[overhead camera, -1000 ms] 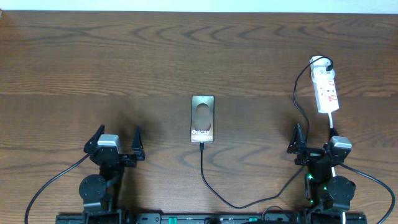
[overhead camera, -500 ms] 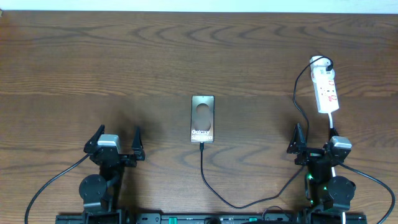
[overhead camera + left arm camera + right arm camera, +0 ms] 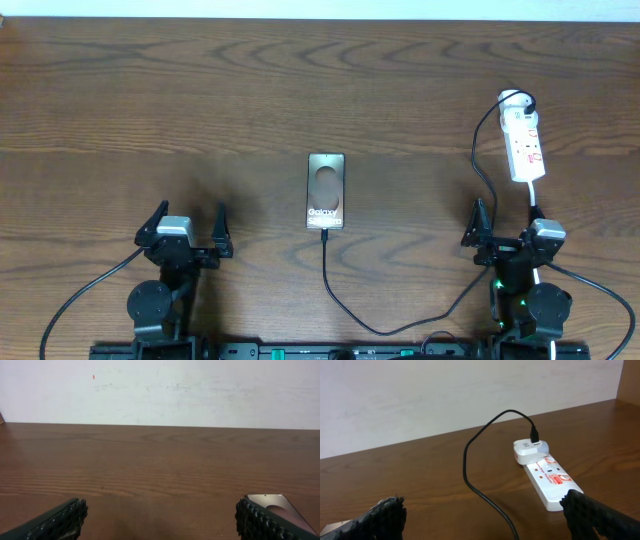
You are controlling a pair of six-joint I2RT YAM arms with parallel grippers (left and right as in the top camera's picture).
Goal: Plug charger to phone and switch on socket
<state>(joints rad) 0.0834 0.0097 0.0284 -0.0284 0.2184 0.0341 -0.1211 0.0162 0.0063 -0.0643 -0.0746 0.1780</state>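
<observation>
Dark wood-grain desk met a pale wall along its far edge. At the desk's middle lay the phone, face up, the charger — a thin black cable — touching its near short end, looping toward the near edge and running up to a white adapter on the socket, which lay near the right edge. Left pincer and right pincer sat by the near edge — both spread wide, holding nothing.
</observation>
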